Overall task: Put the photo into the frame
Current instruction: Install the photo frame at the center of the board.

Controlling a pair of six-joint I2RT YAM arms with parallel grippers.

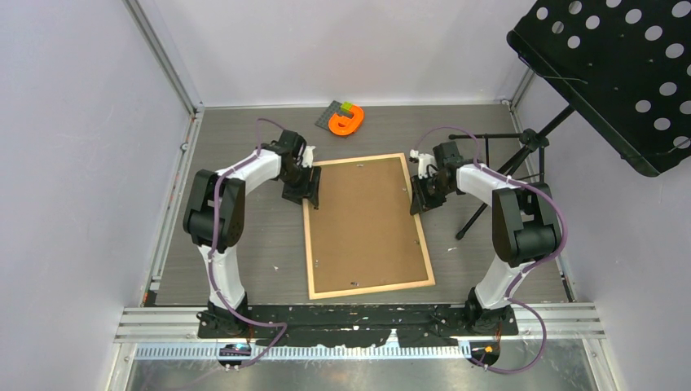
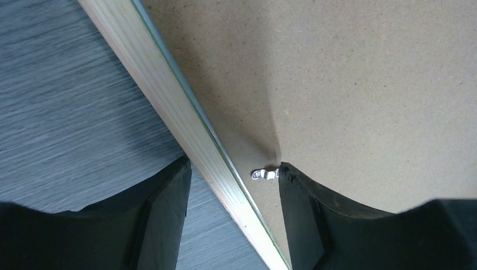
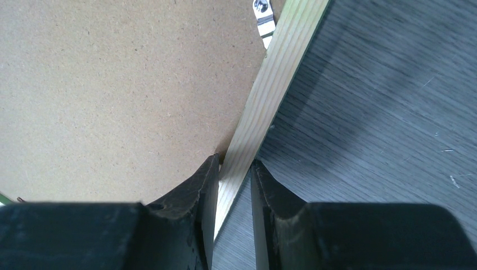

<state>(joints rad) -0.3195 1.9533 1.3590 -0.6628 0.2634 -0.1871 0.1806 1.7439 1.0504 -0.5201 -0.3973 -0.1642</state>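
Observation:
The frame (image 1: 372, 287) lies flat mid-table with its pale wood face up and a brown backing board (image 1: 367, 224) set inside it. The photo is hidden. My left gripper (image 1: 300, 189) stands open astride the left rail (image 2: 169, 95), one finger on the table side, the other over the board. That finger's tip touches a small metal clip (image 2: 264, 174). The left gripper's (image 2: 233, 166) jaws leave gaps on both sides of the rail. My right gripper (image 1: 420, 195) is shut on the right rail (image 3: 275, 79), its fingers (image 3: 235, 163) pinching the wood. Another clip (image 3: 263, 17) sits further along.
An orange object with green and grey pieces (image 1: 346, 120) lies at the back of the table. A black tripod stand (image 1: 521, 147) rises just behind my right arm, with a perforated black panel (image 1: 619, 73) overhead. Walls close in left, right and rear.

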